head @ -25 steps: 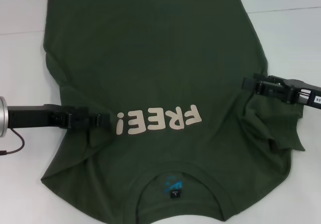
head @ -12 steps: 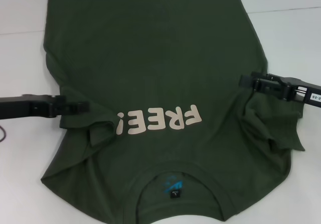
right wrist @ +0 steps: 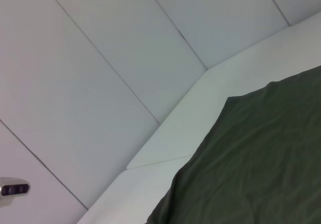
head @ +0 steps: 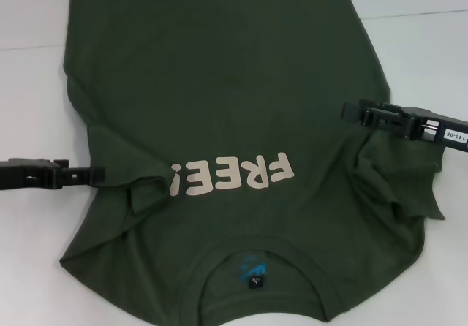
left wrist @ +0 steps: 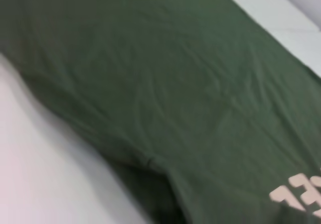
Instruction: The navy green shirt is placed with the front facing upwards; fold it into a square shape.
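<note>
1. The shirt [head: 219, 107] is spread front-up on the white desk [head: 29, 107]. Its collar lies at the near edge of the head view, so the cream "FREE!" print [head: 230, 176] reads upside down there.
2. Both sleeves are already turned inward over the body, which is judged to be the narrowing step that comes before the length is folded into a square.
3. The left gripper [head: 91, 173] is held low and tilted down, just beside the shirt's left edge and in line with the print. Nothing is seen between its fingers, but whether they are parted or closed cannot be told.
4. The right gripper [head: 358, 112] is held just above the right sleeve fold, on the far side of the print. Its tip points inward over the cloth, and no cloth is seen lifted by it. The state of its fingers cannot be told either.
5. The left sleeve fold [head: 142, 191] is small and puckered beside the print's "!". The right sleeve fold [head: 398, 183] is bulkier and bunched, with one corner sticking out past the side seam.
6. The cloth is dark olive, soft and lightly creased. A black label with a blue logo [head: 251, 271] is seen inside the crew neck.
7. In the left wrist view, a seam [left wrist: 150, 161] and part of the print are shown against the desk. In the right wrist view, only the shirt's far part and pale wall panels [right wrist: 100, 58] are shown.
</note>
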